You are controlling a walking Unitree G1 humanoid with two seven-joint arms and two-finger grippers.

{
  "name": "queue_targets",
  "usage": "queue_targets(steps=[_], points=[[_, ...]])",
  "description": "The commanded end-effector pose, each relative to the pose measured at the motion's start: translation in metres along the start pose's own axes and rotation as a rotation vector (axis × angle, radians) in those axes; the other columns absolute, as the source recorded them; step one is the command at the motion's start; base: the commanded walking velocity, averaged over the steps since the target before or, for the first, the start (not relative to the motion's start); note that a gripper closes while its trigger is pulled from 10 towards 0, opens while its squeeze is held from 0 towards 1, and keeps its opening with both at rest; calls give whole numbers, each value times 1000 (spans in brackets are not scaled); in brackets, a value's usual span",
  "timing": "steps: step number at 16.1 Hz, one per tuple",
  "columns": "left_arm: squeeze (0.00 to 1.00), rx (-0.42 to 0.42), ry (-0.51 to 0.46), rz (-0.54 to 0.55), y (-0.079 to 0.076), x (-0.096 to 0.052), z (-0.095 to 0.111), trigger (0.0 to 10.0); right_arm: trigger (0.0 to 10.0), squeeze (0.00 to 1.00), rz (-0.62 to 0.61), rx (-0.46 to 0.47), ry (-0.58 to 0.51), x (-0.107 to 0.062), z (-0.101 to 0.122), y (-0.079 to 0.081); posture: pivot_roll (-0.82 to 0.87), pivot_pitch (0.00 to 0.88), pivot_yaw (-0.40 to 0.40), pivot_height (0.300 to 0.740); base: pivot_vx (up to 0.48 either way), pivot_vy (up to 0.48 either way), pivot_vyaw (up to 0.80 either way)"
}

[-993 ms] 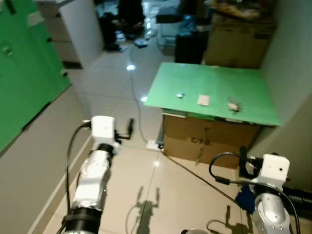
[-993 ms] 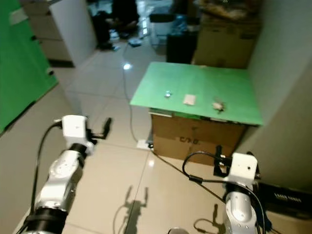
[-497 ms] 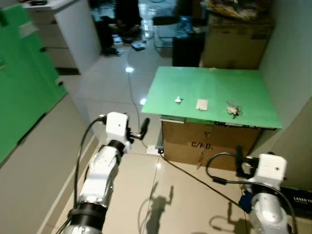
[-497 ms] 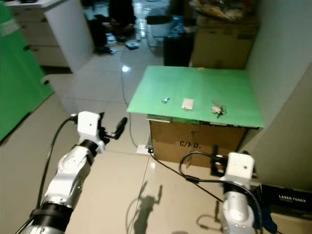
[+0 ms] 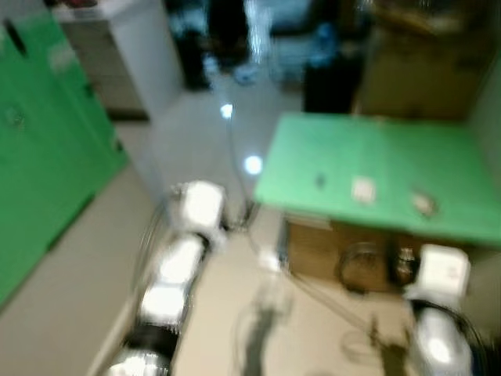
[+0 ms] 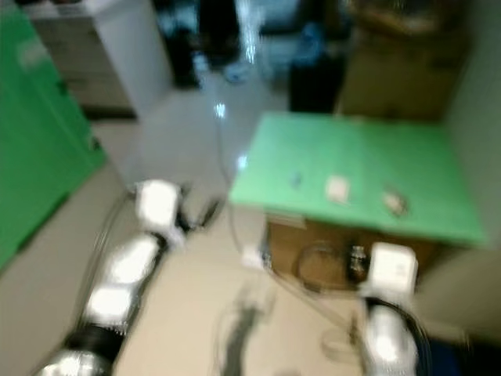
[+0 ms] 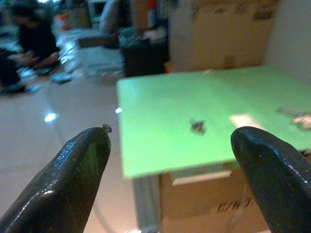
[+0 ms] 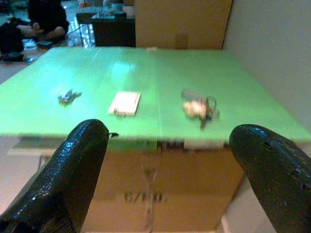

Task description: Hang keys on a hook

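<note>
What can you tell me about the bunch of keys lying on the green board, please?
The keys lie flat on the green board that tops a cardboard box, near its front edge and toward the wall side. The bunch looks like a pale, rounded fob with darker metal rings and keys splayed around it; finer detail is blurred. A small white card lies apart beside it. Nothing grips it: the right gripper is open, short of the board.

Both head views are smeared by motion blur. On the green board (image 6: 356, 168), the keys (image 6: 394, 203) are a vague blob.
</note>
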State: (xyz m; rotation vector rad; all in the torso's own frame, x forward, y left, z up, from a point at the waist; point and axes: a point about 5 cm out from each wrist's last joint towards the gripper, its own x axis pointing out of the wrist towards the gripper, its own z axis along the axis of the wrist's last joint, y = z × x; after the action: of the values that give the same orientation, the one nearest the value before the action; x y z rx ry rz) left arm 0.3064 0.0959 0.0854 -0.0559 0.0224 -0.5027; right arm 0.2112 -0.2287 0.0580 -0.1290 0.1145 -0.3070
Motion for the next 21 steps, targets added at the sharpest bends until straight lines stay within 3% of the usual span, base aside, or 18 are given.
queue_targets(steps=[1,11,21], points=[[0,21,12,44,18,-8,-1,10000,10000,1000,35,17,-17,0,6,12,-197,0,119,740,461,0,0],[0,21,41,-20,16,-6,-13,10000,10000,1000,7,12,7,-5,3,7,-220,0,137,740,461,0,-750],[0,45,57,44,21,-4,-13,10000,10000,1000,24,-7,-4,-10,7,14,-226,0,152,740,35,0,0]])
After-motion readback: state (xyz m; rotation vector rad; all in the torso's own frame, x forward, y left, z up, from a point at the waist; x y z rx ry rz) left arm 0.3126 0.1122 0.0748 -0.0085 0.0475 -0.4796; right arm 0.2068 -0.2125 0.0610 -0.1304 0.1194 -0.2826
